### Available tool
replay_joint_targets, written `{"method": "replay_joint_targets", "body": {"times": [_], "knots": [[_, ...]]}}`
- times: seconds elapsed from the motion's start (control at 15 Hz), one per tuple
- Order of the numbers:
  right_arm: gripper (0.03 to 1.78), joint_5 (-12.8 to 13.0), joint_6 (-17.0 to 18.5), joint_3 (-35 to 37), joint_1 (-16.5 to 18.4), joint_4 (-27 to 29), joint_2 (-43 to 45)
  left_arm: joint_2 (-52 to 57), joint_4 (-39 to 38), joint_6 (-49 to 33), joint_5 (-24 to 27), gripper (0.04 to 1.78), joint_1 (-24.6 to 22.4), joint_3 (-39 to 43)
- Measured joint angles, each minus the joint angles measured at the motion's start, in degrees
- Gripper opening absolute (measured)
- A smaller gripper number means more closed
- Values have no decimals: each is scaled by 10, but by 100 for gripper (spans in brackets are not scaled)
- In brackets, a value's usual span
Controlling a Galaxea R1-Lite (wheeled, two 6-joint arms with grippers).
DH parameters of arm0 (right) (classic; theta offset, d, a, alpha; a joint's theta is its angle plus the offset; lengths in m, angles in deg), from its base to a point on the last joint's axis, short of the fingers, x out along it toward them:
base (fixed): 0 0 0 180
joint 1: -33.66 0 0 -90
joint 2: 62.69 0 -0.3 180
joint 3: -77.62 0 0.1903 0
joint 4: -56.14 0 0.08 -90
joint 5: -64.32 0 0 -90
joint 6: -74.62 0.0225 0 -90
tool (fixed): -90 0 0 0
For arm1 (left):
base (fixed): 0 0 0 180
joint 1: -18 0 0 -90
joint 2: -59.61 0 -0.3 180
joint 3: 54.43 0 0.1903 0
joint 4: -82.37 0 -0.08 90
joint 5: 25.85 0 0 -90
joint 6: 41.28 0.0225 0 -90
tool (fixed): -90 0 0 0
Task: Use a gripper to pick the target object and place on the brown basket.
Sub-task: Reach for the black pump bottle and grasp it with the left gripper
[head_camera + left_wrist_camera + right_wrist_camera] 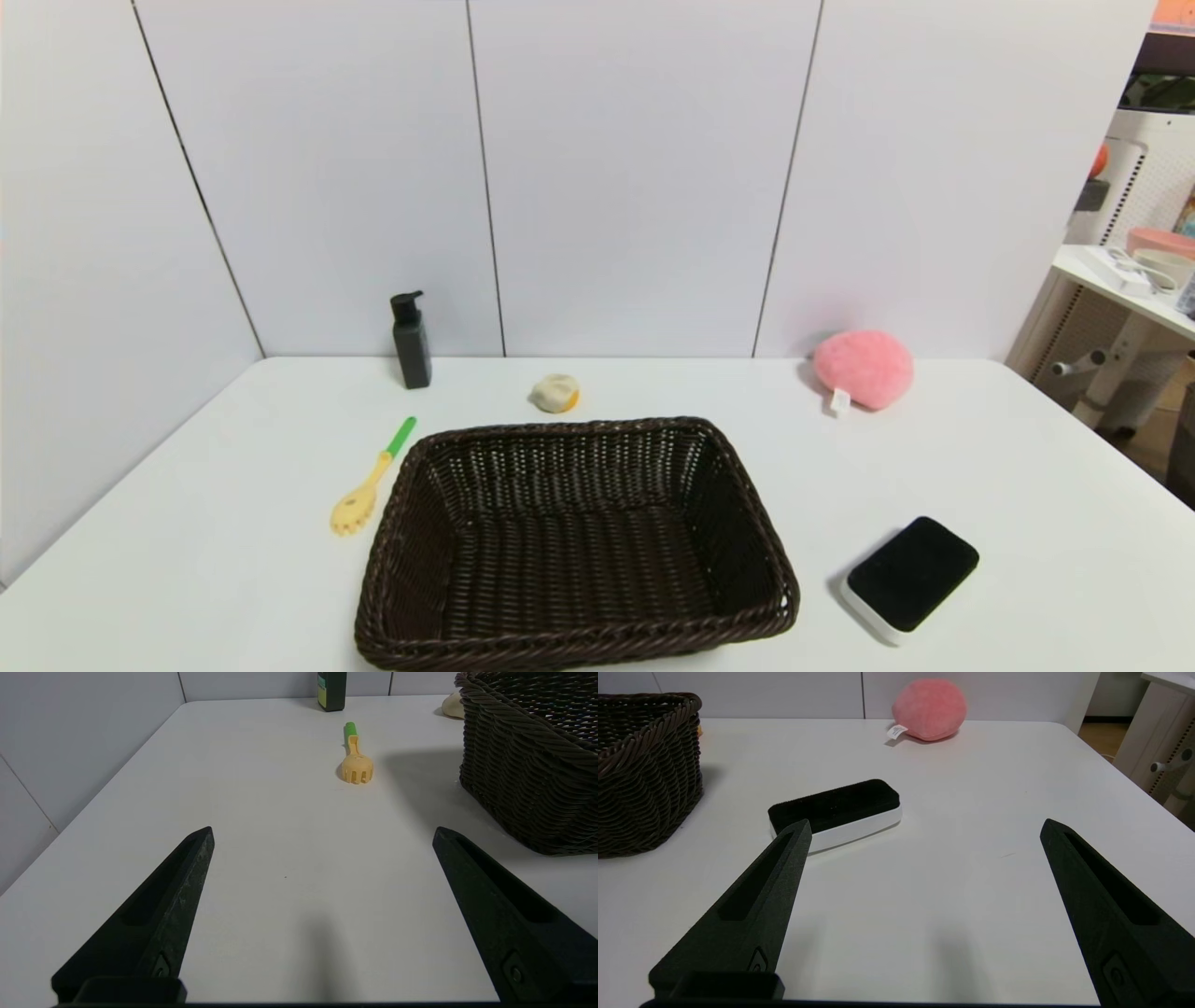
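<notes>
The black pump bottle [411, 340] stands upright at the back of the white table, near the wall; its green-labelled base shows in the left wrist view [331, 690]. The brown wicker basket [401, 523] sits empty at the table's front centre; it also shows in the left wrist view [528, 765] and the right wrist view [644, 765]. Neither arm shows in the head view. My left gripper [322, 833] is open and empty above bare table, far short of the bottle. My right gripper [924, 826] is open and empty above the table, right of the basket.
A yellow pasta fork with a green handle [369, 481] lies left of the basket. A cream round piece [556, 393] lies behind the basket. A pink plush [863, 368] sits at the back right. A black-topped white slab [910, 577] lies right of the basket.
</notes>
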Motion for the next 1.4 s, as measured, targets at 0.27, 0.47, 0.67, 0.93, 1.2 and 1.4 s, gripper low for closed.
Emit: {"method": "replay_joint_targets", "body": {"times": [0.27,0.47,0.67,0.93,1.2,1.4], "knots": [[169,0,0,0,0,0,0,0,0,0,0,169,0,0],[169,0,0,0,0,0,0,0,0,0,0,169,0,0],[169,0,0,0,0,0,0,0,0,0,0,169,0,0],[169,0,0,0,0,0,0,-2,-10,-5,-1,169,0,3],[169,0,0,0,0,0,0,-107,-43,12,-1,169,-2,-36],[169,0,0,0,0,0,0,-288,-113,24,-1,169,-4,-110]]}}
